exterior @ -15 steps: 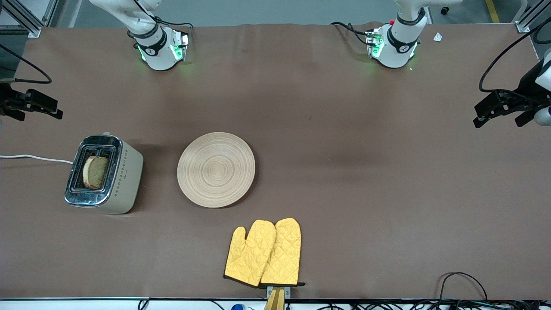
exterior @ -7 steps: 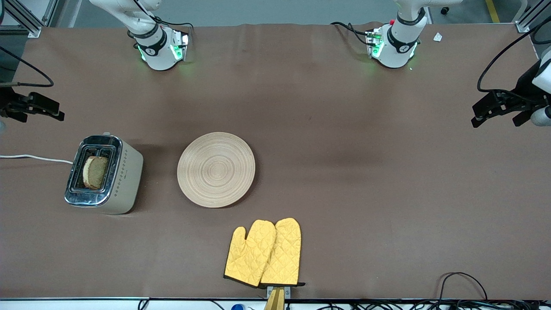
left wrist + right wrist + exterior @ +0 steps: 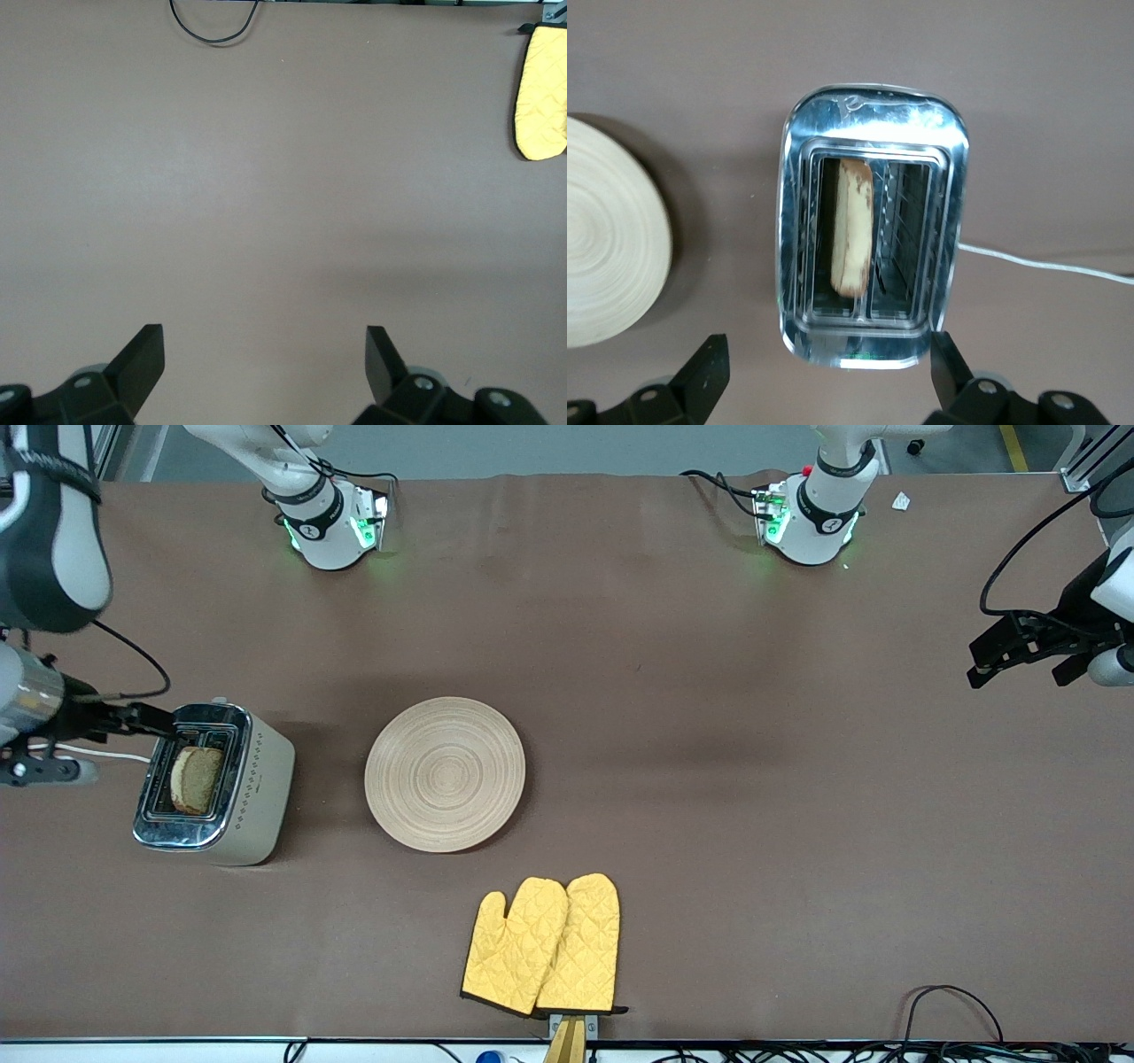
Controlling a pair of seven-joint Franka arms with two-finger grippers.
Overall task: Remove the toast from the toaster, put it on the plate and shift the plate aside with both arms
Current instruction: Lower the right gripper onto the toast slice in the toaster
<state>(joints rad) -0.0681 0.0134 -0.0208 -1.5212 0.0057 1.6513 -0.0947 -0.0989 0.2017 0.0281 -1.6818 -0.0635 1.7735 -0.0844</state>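
Brown cloth table [image 3: 709,779], cables along bottom edge. Yellow mitts [image 3: 542,945] lower centre, nearest the camera. Plate [image 3: 445,773] mid-frame, bare. Toast [image 3: 197,779] upright in toaster [image 3: 213,784] slot, mid-left, beside plate. Right gripper [image 3: 829,367] spread wide, over toaster, toast just under it. Left gripper [image 3: 266,359] spread too, empty, waiting over bare cloth at right edge. Arm bases along top.

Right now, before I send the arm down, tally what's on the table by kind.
Toaster: 1
Toast, in the toaster's slot: 1
Wooden plate: 1
Yellow oven mitts: 2
Total: 5
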